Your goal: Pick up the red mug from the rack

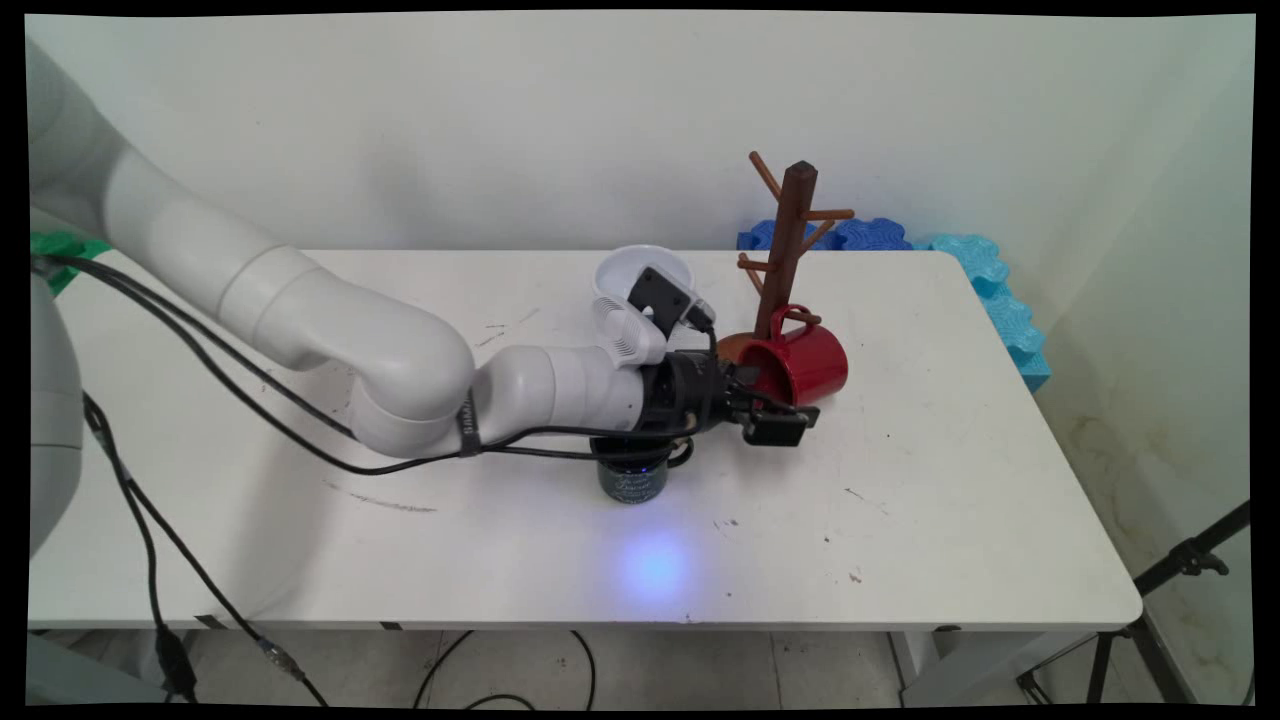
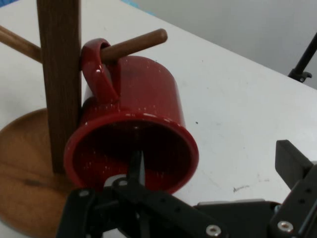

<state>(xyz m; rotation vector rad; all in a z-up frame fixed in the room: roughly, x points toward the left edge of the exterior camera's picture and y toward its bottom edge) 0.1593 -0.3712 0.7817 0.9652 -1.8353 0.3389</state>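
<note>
A red mug [image 1: 808, 362] [image 2: 143, 99] hangs by its handle on a low peg of the wooden mug tree [image 1: 792, 235] [image 2: 58, 74], tilted, with its mouth facing my hand. My gripper [image 1: 775, 405] [image 2: 214, 161] is open right at the mug's mouth. One finger [image 2: 136, 166] reaches inside the mug, while the other [image 2: 292, 161] stands well outside it over the table. In the hand view the mug rests against the tree's post above the round wooden base [image 2: 25, 168].
A dark mug [image 1: 635, 480] stands on the table under my wrist. Behind the wrist sits a white bowl [image 1: 640, 272]. Blue foam pieces [image 1: 985, 275] lie along the table's far right edge. A black tripod [image 1: 1180, 570] stands on the floor at right.
</note>
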